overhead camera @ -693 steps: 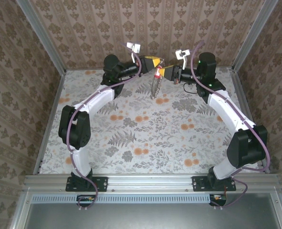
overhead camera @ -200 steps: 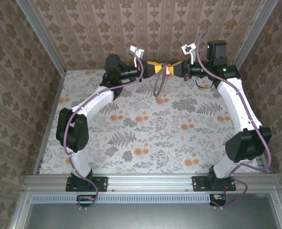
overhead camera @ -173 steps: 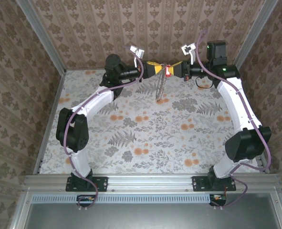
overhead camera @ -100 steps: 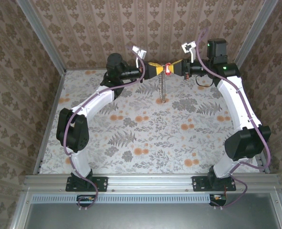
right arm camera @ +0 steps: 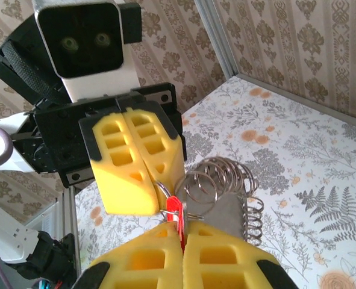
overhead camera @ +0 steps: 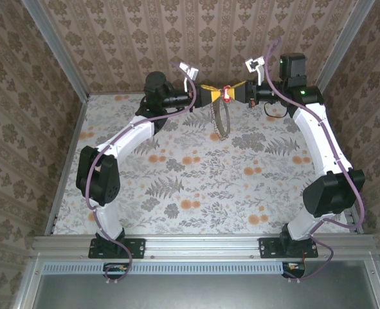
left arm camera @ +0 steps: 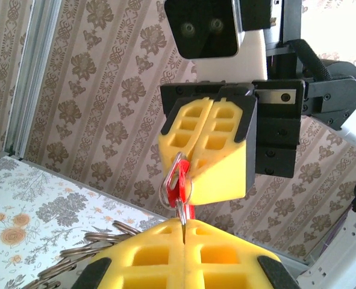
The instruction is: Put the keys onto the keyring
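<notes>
- Both arms reach to the far end of the tabletop (overhead camera: 196, 174) and meet nose to nose in the air, close to the patterned back wall (overhead camera: 177, 38).
- The left end effector (overhead camera: 217, 95) is clenched. Its yellow pads (right arm camera: 129, 159) are pressed flat together with no gap along the seam.
- The keyring (overhead camera: 218, 121) hangs straight down from the tip of the left end effector, clear of the tabletop. It is a thin grey hoop.
- From the right wrist, the keyring's coils and small metal bits (right arm camera: 223, 180) show just behind the left end effector's tip (right arm camera: 155, 180) and slightly to its side.
- The right end effector (overhead camera: 232, 93) is clenched too, and it pinches the red key (overhead camera: 226, 94) at its very tip.
- From the right wrist, the red head (right arm camera: 174, 208) sticks up out of the seam of its own pads (right arm camera: 141, 259).
- The red key sits in the narrow space between the two tips. From the left wrist it runs from the right end effector's tip (left arm camera: 187, 158) down to the seam of the left end effector (left arm camera: 184, 224) — a thin metal sliver meets that seam.
- The key touches the top of the keyring at the left end effector's tip, but I can't tell whether it is threaded on, because the pads hide that spot.
- Some coils of the keyring (left arm camera: 99, 244) also peek out beside the left end effector's pads, on the tabletop side.
</notes>
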Motion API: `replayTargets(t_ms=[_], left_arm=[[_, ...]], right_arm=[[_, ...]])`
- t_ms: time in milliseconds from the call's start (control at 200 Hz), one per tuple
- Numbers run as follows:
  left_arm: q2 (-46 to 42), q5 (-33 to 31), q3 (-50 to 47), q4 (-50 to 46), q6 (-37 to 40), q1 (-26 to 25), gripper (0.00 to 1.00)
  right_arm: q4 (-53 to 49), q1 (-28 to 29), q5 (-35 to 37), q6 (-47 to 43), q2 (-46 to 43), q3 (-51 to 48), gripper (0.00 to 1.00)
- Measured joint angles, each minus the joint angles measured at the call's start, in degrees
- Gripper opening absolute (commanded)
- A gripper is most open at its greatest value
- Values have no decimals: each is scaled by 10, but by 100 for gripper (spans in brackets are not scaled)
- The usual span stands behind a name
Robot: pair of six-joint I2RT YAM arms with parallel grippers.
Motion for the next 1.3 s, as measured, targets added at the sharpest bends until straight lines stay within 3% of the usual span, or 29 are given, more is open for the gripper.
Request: replayTargets(t_ms=[1300], left_arm=[[0, -1, 16, -3, 0, 0, 0]], right_arm=[[25, 2, 0, 19, -6, 4, 0]])
